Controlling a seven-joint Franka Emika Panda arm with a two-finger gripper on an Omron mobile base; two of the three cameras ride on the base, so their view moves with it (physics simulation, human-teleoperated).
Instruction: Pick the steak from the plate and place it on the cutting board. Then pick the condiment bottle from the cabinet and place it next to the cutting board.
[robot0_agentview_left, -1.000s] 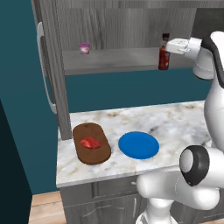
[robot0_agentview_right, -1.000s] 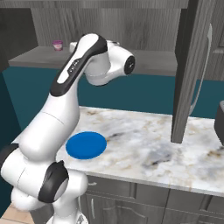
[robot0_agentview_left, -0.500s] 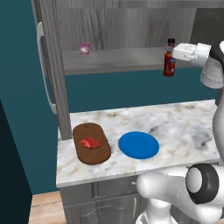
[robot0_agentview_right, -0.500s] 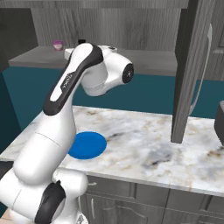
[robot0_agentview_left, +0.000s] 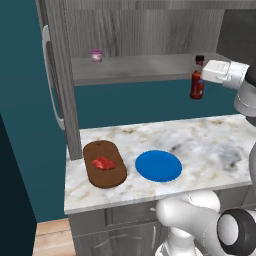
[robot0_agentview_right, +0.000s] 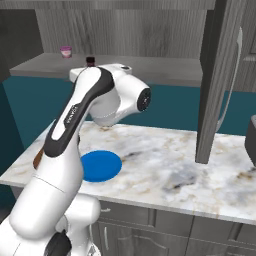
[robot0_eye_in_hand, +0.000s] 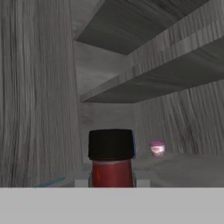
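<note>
- Gripper (robot0_agentview_left: 204, 80) clamped on the condiment bottle (robot0_agentview_left: 196, 85) — jaws closed around its upper part.
- Bottle held upright in the air, just in front of the cabinet (robot0_agentview_left: 145, 67) shelf edge, above the counter (robot0_agentview_left: 200, 140).
- Black cap and red neck close up in the hand view (robot0_eye_in_hand: 111, 155).
- Steak (robot0_agentview_left: 103, 163) lying on the cutting board (robot0_agentview_left: 104, 163); blue plate (robot0_agentview_left: 158, 166) just beside — bare.
- Pink-lidded cup (robot0_agentview_left: 96, 55) standing far back on the shelf.

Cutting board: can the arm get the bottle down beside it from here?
Probably yes. The fingers hold the bottle just off the shelf edge. The counter beside the cutting board looks open, the plate lies apart, nothing stands between.
</note>
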